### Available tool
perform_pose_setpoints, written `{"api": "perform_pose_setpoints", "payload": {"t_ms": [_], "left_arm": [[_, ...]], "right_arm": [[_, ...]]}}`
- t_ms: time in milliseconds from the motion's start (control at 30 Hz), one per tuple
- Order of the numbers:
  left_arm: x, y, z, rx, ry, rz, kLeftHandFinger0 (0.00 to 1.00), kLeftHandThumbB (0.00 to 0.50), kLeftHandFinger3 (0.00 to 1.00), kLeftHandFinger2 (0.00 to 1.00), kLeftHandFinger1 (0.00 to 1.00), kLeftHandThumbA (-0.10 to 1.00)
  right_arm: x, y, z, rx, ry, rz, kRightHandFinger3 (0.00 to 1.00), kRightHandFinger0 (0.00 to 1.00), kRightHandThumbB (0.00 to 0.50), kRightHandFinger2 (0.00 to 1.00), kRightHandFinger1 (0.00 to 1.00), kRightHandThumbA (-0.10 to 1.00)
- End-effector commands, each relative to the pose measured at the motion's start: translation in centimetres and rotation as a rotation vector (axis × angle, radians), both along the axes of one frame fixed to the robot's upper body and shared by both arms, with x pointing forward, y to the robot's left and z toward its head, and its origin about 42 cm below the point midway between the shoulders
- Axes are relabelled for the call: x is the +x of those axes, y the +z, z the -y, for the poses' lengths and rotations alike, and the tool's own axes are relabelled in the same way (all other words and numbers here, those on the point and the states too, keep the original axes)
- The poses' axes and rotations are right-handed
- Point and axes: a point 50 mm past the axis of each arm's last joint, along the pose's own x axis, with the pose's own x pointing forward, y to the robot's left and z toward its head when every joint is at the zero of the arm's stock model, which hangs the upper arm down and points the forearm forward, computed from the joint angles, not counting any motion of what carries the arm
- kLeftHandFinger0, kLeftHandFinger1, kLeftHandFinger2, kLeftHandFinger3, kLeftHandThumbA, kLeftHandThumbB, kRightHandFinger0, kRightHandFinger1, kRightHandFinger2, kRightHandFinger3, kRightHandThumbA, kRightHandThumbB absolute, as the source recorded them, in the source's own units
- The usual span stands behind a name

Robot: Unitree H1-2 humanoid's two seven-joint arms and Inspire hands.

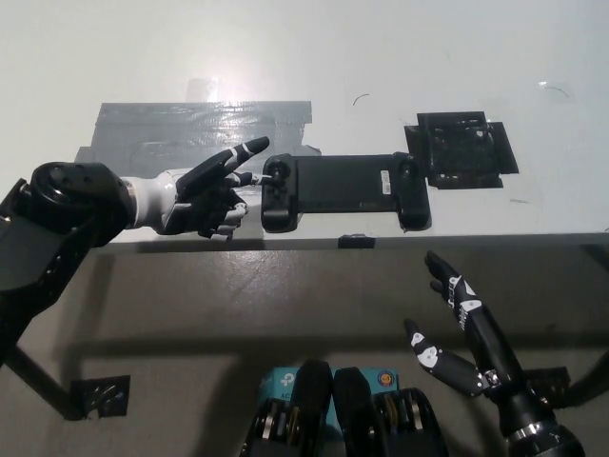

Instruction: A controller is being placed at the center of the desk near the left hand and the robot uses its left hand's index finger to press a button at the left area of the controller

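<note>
The left hand, holding nothing, points one finger beside the controller; fingertip contact is unclear.

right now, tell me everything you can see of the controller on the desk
The controller is a black, matte, plastic-looking gamepad: a long flat middle bar with a small white label, and a wider grip at each end. It lies flat near the front edge of the white desk, long side parallel to that edge. A small stick or button stands on its left grip. The left hand is beside that end, one finger extended toward it; contact cannot be confirmed. Grey tape lies behind, a black pad at its right.
</note>
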Motion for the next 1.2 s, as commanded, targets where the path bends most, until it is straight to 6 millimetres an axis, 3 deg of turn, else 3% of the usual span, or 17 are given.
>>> {"api": "perform_pose_setpoints", "payload": {"t_ms": [0, 400, 500, 633, 767, 867, 933, 1000, 1067, 1100, 1133, 1167], "left_arm": [[0.6, 2.6, -1.3, 0.004, 0.036, 0.052, 0.00, 0.429, 1.00, 0.04, 0.00, 1.00], [0.5, 1.8, -1.6, 0.014, 0.045, 0.036, 0.00, 0.411, 1.00, 0.14, 0.00, 1.00], [0.4, 1.7, -1.4, 0.033, 0.048, 0.051, 0.00, 0.410, 1.00, 0.23, 0.00, 1.00], [0.3, 1.3, -1.1, 0.061, 0.036, 0.052, 0.09, 0.422, 1.00, 0.39, 0.12, 1.00], [0.2, 0.5, -0.8, 0.046, 0.030, 0.029, 0.03, 0.419, 1.00, 0.28, 0.01, 1.00], [-0.2, 0.1, -0.8, 0.037, 0.026, 0.026, 0.03, 0.421, 1.00, 0.25, 0.00, 1.00], [-1.4, 0.0, -0.4, -0.007, 0.002, 0.045, 0.04, 0.411, 1.00, 0.26, 0.00, 1.00], [-3.4, 0.7, 0.0, -0.091, -0.028, 0.100, 0.08, 0.398, 1.00, 0.21, 0.00, 1.00], [-6.0, 1.6, 0.4, -0.196, -0.063, 0.159, 0.05, 0.375, 1.00, 0.15, 0.00, 1.00], [-6.9, 1.9, 0.5, -0.222, -0.074, 0.183, 0.03, 0.395, 1.00, 0.03, 0.00, 1.00], [-9.3, 3.0, 0.8, -0.290, -0.100, 0.250, 0.00, 0.372, 1.00, 0.05, 0.00, 1.00], [-11.6, 3.9, 1.0, -0.376, -0.121, 0.285, 0.00, 0.396, 1.00, 0.08, 0.00, 1.00]], "right_arm": [[0.6, 1.2, -0.6, 0.023, 0.021, 0.046, 1.00, 0.95, 0.253, 1.00, 1.00, 0.51], [0.6, 1.5, -0.7, 0.003, 0.023, 0.055, 1.00, 0.93, 0.267, 1.00, 1.00, 0.53], [0.7, 1.5, -0.7, -0.001, 0.024, 0.059, 1.00, 0.93, 0.259, 1.00, 1.00, 0.53], [0.8, 1.6, -0.7, 0.005, 0.024, 0.058, 1.00, 0.93, 0.260, 1.00, 1.00, 0.52], [0.7, 1.6, -0.7, 0.007, 0.025, 0.057, 1.00, 0.94, 0.256, 1.00, 1.00, 0.52], [0.5, 1.4, -0.9, 0.009, 0.026, 0.052, 1.00, 0.94, 0.262, 1.00, 1.00, 0.52], [-0.1, 1.0, -0.8, 0.008, 0.020, 0.046, 1.00, 0.93, 0.268, 1.00, 1.00, 0.53], [-0.4, 0.8, -0.8, 0.010, 0.014, 0.042, 1.00, 0.93, 0.271, 1.00, 1.00, 0.52], [-0.7, 0.6, -0.6, 0.015, 0.010, 0.035, 1.00, 0.92, 0.273, 1.00, 1.00, 0.53], [-0.7, 0.5, -0.6, 0.015, 0.009, 0.034, 1.00, 0.93, 0.274, 1.00, 1.00, 0.53], [-0.8, 0.3, -0.5, 0.016, 0.007, 0.030, 1.00, 0.93, 0.269, 1.00, 1.00, 0.53], [-0.9, -0.1, -0.4, 0.018, 0.005, 0.023, 1.00, 0.93, 0.267, 1.00, 1.00, 0.52]]}}
